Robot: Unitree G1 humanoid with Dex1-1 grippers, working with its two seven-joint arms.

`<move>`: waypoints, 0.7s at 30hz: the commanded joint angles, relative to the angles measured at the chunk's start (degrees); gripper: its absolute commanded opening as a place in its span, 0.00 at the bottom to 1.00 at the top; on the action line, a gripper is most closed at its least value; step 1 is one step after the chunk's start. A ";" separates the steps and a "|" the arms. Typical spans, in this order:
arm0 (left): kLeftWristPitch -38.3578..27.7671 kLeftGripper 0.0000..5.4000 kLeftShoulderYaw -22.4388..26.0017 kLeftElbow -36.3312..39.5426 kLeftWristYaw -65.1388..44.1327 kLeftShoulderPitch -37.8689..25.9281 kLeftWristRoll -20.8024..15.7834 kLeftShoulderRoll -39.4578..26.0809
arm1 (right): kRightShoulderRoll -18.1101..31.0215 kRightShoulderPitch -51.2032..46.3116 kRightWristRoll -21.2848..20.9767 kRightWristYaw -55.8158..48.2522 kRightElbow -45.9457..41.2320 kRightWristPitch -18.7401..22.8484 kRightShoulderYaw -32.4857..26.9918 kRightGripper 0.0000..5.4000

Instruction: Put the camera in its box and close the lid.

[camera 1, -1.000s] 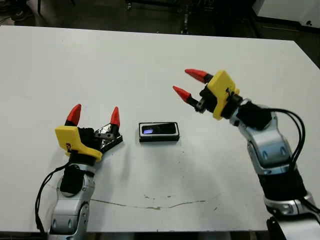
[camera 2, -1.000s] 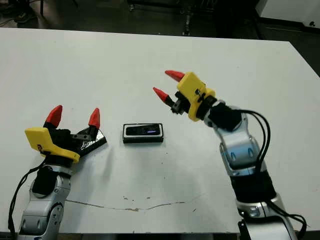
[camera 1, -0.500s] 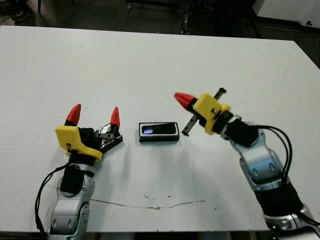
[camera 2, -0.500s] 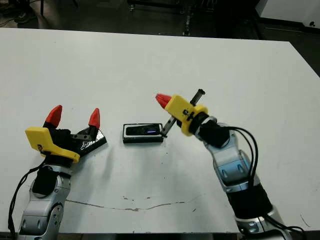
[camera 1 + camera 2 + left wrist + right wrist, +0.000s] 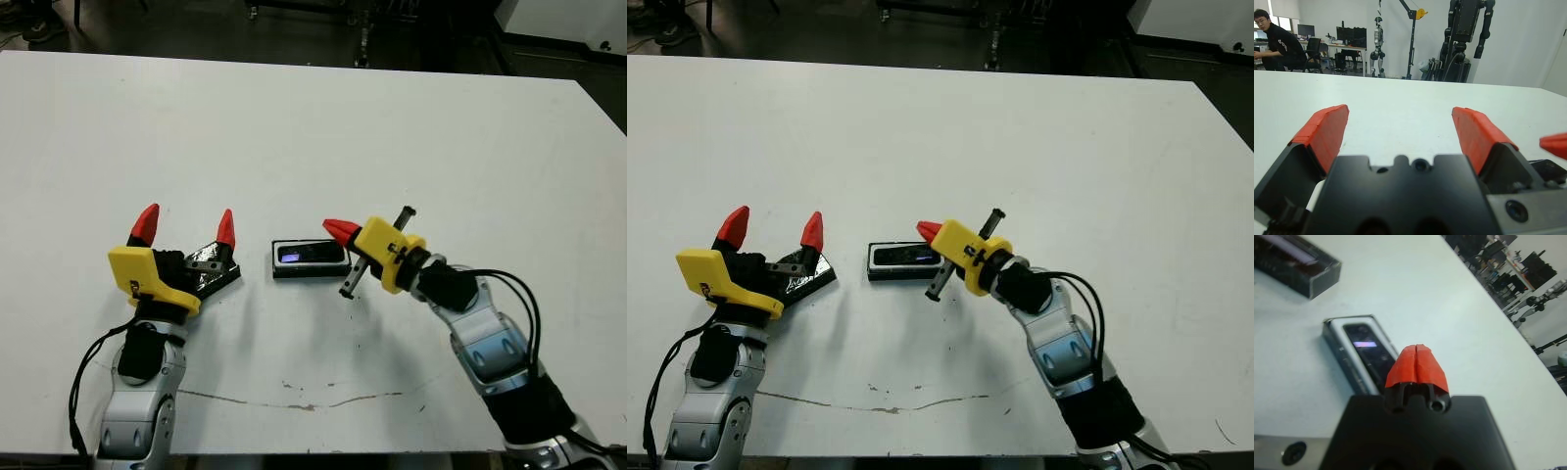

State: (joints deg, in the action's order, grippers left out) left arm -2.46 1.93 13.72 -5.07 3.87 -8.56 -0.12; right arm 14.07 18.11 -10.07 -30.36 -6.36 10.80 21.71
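From the head, we see the box (image 5: 312,258) on the white table (image 5: 294,127), the camera (image 5: 304,256) lying inside it; our right gripper (image 5: 338,230) sits just beside the box, fingers pressed together. Left of the box our left gripper (image 5: 186,224) spreads wide, the lid (image 5: 211,275) beneath it. Left wrist: red fingers (image 5: 1322,134) far apart, nothing between. Right wrist: our closed fingertips (image 5: 1417,366) over the box's near end.
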 commanded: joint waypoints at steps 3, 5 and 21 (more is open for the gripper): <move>-0.33 1.00 0.00 -0.62 -0.01 0.42 0.28 -0.13 | 0.42 -1.39 -1.04 -0.01 0.37 1.84 0.84 0.00; -0.15 1.00 -0.01 -0.55 0.06 0.44 0.12 0.01 | 0.43 -1.77 -1.06 -0.10 0.63 1.84 1.00 0.00; 0.02 1.00 -0.26 -0.34 -0.12 0.68 0.10 -0.22 | 0.74 -4.28 -2.76 0.57 2.43 5.53 2.22 0.00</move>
State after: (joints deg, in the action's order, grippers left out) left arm -2.49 1.74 13.70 -5.08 4.00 -8.74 -0.11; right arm 13.88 15.86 -12.45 -29.36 -5.76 13.87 23.61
